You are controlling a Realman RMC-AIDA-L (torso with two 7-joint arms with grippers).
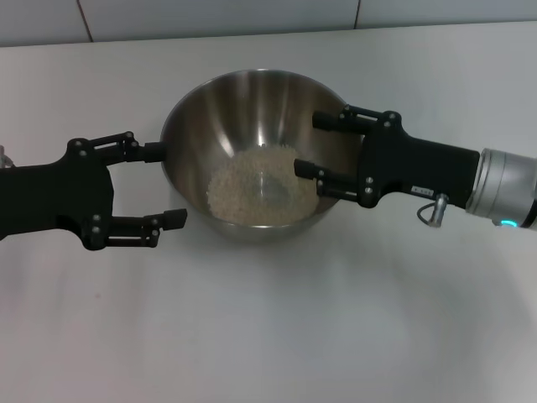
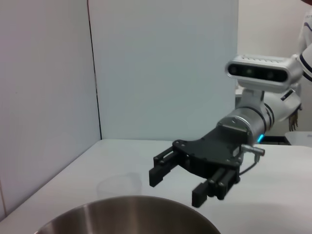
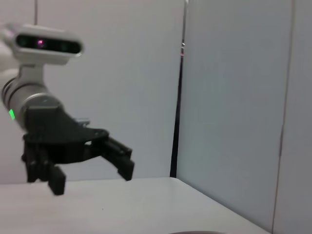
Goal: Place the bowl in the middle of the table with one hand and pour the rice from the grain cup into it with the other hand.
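Note:
The steel bowl (image 1: 260,101) stands in the middle of the white table (image 1: 268,336), with a loose heap of rice (image 1: 252,191) on its bottom. Its rim also shows in the left wrist view (image 2: 126,212). My left gripper (image 1: 170,185) is open and empty beside the bowl's left wall, its upper finger close to the rim. My right gripper (image 1: 309,145) is open over the bowl's right side; no cup shows between its fingers. It also shows open in the left wrist view (image 2: 175,189). A faint clear outline (image 2: 119,184) on the table beyond the bowl may be the grain cup.
White wall panels stand behind the table in both wrist views. The left gripper (image 3: 90,179) shows in the right wrist view, open above the tabletop. The tabletop in front of the bowl is bare white.

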